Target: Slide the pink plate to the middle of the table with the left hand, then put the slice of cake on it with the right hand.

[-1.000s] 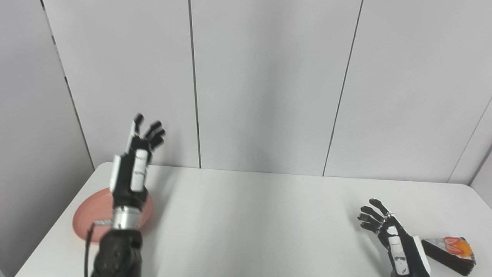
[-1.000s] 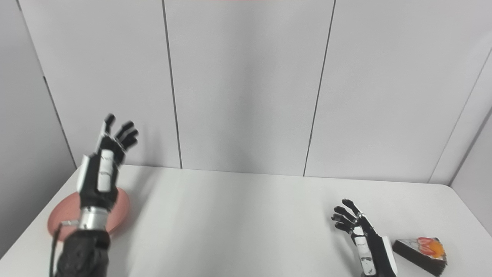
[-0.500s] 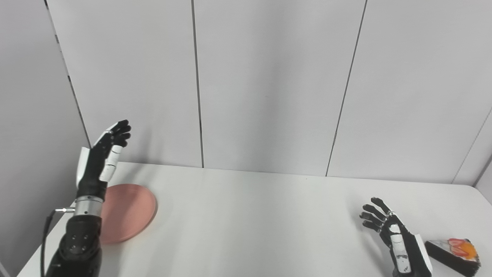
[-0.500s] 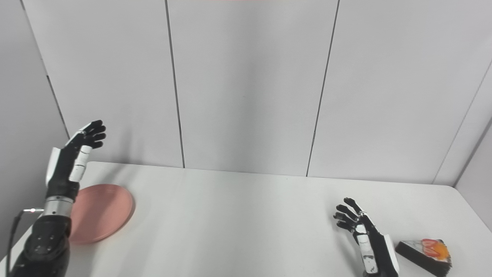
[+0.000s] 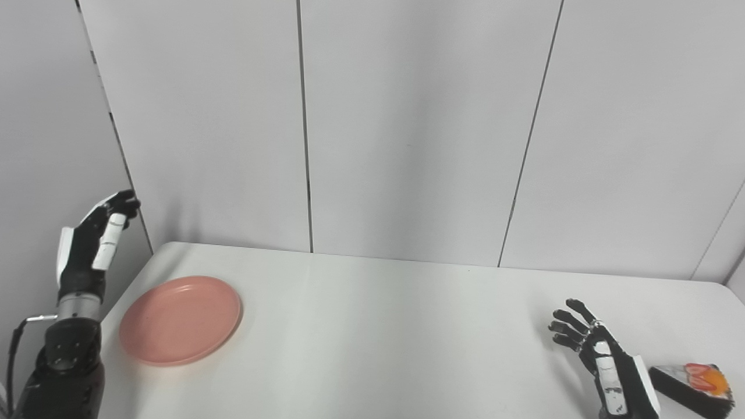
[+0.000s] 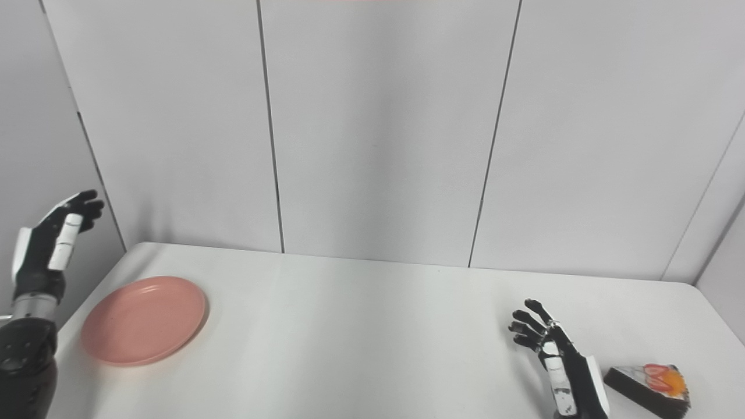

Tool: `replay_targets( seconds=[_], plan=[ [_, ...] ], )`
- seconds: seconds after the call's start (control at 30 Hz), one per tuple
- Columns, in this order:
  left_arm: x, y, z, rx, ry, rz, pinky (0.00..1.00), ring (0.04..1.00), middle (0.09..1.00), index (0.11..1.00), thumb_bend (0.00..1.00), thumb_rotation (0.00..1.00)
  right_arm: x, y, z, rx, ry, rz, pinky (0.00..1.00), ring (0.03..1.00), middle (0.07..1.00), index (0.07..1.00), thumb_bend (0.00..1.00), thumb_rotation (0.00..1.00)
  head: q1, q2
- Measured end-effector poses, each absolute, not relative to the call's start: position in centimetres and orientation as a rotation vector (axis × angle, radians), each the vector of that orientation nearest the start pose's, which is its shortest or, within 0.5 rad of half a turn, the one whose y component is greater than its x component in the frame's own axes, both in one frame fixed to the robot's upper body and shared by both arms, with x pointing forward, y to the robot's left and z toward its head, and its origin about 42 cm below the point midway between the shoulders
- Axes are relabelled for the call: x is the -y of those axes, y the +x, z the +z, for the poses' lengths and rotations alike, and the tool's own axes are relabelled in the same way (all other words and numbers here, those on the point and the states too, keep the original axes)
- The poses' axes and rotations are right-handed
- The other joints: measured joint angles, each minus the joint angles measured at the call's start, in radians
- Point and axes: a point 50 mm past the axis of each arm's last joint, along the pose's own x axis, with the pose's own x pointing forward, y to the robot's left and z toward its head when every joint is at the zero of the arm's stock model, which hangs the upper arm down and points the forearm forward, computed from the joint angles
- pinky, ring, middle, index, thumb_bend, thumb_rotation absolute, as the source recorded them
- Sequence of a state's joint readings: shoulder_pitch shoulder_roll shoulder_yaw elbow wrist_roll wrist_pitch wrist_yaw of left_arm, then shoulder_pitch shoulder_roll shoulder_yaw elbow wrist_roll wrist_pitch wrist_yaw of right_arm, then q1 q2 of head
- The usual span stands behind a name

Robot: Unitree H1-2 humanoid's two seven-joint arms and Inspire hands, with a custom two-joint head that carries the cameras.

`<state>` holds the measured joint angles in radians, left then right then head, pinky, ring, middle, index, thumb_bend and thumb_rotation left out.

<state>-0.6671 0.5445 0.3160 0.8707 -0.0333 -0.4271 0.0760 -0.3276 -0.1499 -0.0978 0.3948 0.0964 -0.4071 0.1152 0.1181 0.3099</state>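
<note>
The pink plate (image 5: 181, 319) lies flat near the table's left edge, fully visible. My left hand (image 5: 93, 243) is raised upright beyond the table's left edge, left of the plate and apart from it, fingers extended and holding nothing. The slice of cake (image 5: 692, 384), dark with red and orange topping, sits at the front right corner. Just left of the cake my right hand (image 5: 599, 361) is held low over the table, open with fingers spread, not touching it.
The white table (image 5: 396, 337) ends against grey wall panels at the back. Its left edge runs close beside the plate, and its right edge lies just past the cake.
My left hand has swung leftward from above the plate to beyond the table's left edge, uncovering the plate. The camera has shifted slightly. The right hand and cake have stayed put.
</note>
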Motion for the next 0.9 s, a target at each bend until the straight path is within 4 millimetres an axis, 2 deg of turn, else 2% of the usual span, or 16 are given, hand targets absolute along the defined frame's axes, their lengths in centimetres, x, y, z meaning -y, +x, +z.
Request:
replay_targets(
  seconds=[0.2,0.4,0.6,0.8,0.9],
  plan=[
    [-48.6,44.5,21.2,0.272,0.271,0.51,0.81,0.791,0.764,0.713,0.78,0.93,26.7,38.5,12.9,0.343,-0.055,0.055,0.74,0.754,0.778,0.83,0.9,0.98,0.0,0.002],
    [-49.1,44.0,18.6,0.172,0.261,0.526,0.73,0.773,0.756,0.725,0.77,0.93,26.7,38.5,12.9,0.343,-0.056,0.055,0.74,0.754,0.777,0.828,0.92,0.97,-0.005,0.006],
    [-49.1,43.8,17.6,0.133,0.272,0.539,0.72,0.748,0.719,0.693,0.82,0.92,26.7,38.4,13.0,0.347,-0.056,0.055,0.74,0.754,0.775,0.831,0.9,0.97,-0.005,0.012],
    [-49.2,43.6,16.9,0.107,0.27,0.542,0.72,0.734,0.71,0.682,0.82,0.89,26.8,38.2,13.0,0.351,-0.058,0.053,0.73,0.749,0.769,0.831,0.9,0.97,-0.006,0.017],
    [-49.1,43.5,16.6,0.1,0.264,0.543,0.72,0.747,0.73,0.686,0.85,0.89,26.8,38.2,13.0,0.351,-0.059,0.052,0.73,0.749,0.768,0.831,0.88,0.98,-0.008,0.021]
  ],
)
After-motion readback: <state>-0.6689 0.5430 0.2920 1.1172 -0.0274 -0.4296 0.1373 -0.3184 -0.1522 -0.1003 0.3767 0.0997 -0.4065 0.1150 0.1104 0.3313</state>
